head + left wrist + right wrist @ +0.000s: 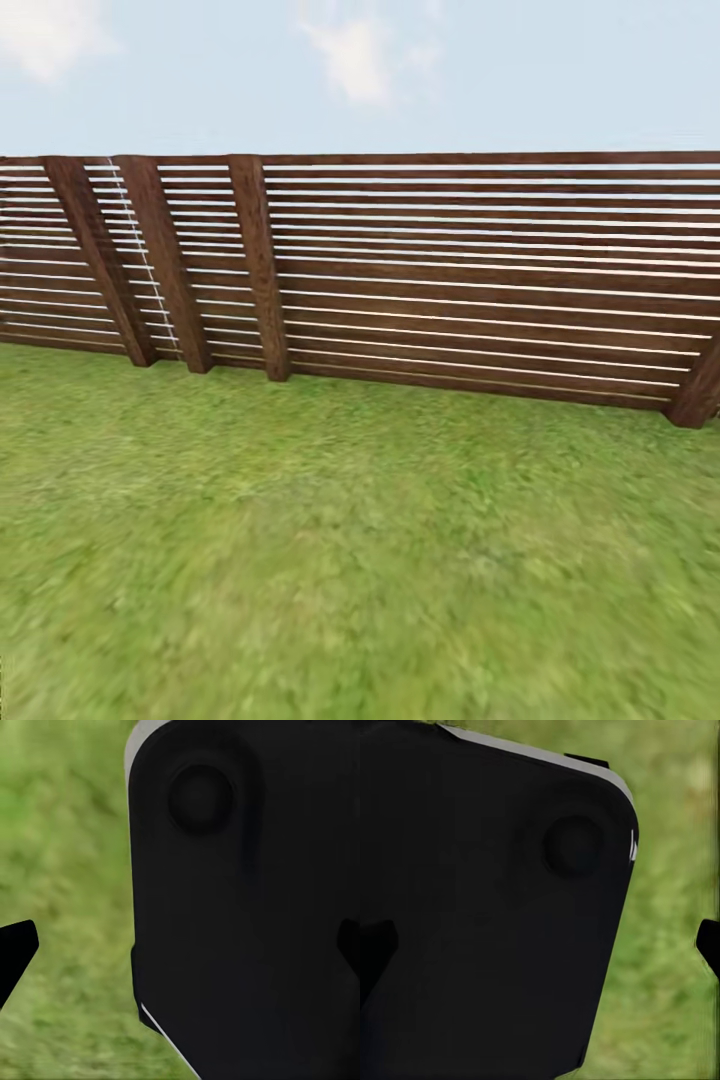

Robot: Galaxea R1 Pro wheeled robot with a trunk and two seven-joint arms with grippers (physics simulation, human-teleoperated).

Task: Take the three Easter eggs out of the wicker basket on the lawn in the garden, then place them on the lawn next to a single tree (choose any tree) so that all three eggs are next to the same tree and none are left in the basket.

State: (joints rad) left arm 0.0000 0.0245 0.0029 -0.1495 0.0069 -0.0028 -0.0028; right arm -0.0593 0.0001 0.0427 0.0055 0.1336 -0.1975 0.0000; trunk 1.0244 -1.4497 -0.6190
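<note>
Lawn (360, 560): short green grass with yellowish patches, covering the lower half of the head view. Slat fence (450, 280): brown horizontal boards on slanted posts, spanning the middle band under pale sky. Left gripper (180, 952): dark fingertips at the left and right edges of its wrist view, set wide apart, grasping nothing; a black robot body panel (247, 907) sits close ahead. Right gripper (540, 945): fingertips likewise spread, empty, facing a similar panel (495, 907). Arms appear tucked against the body, probably for driving. Basket, eggs and tree: not located from here.
</note>
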